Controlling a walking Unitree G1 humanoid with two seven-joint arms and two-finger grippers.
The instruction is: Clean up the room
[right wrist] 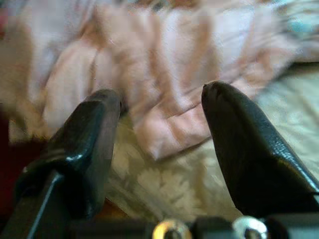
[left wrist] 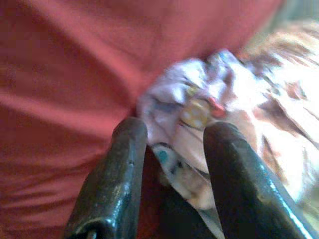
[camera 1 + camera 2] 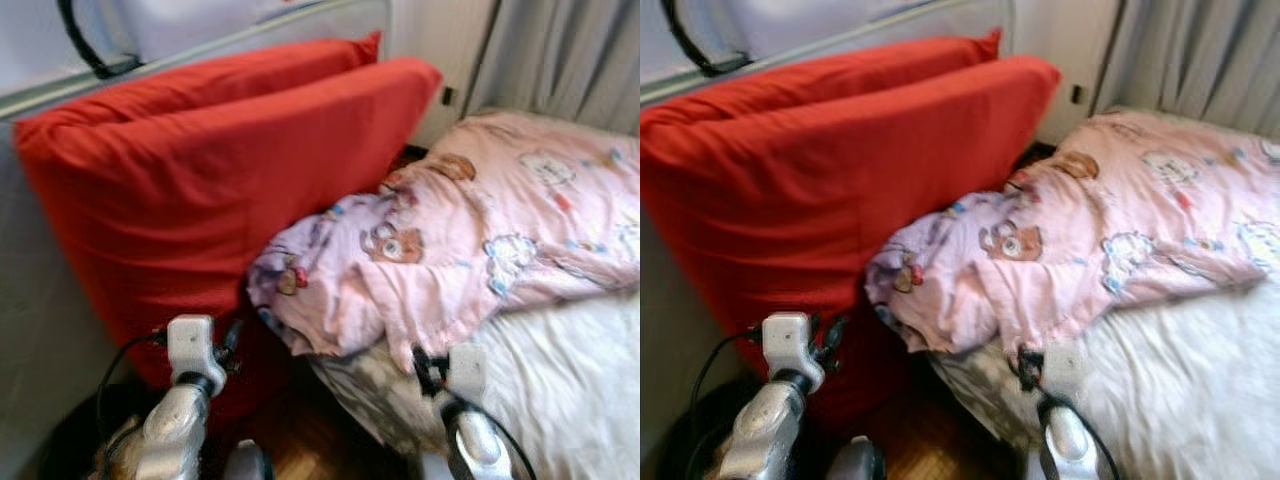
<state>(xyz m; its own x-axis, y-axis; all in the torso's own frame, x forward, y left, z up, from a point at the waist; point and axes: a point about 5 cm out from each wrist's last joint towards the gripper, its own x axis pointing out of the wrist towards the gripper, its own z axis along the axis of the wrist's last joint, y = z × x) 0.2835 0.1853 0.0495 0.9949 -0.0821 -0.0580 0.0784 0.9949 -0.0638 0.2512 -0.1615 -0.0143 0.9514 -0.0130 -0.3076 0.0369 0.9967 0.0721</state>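
A pink blanket (image 3: 470, 225) printed with cartoon bears lies crumpled across the bed's near corner. Its lavender end (image 2: 174, 94) bulges against two big red cushions (image 3: 210, 170) leaning upright on the left. My left gripper (image 2: 169, 134) is open, its two black fingers (image 2: 117, 174) pointing at the spot where the blanket's end meets the red cushion. My right gripper (image 1: 162, 99) is open too, aimed at the blanket's pink hem (image 1: 169, 129) on the pale patterned sheet (image 1: 164, 184). Both silver wrists (image 3: 190, 360) are low in the eye views, short of the blanket.
The white mattress (image 3: 570, 380) fills the right side. Grey curtains (image 3: 560, 60) hang behind the bed. A pale wall or panel (image 3: 30, 330) stands at the far left, with black cables. Dark wooden floor (image 3: 310, 445) lies between cushions and bed.
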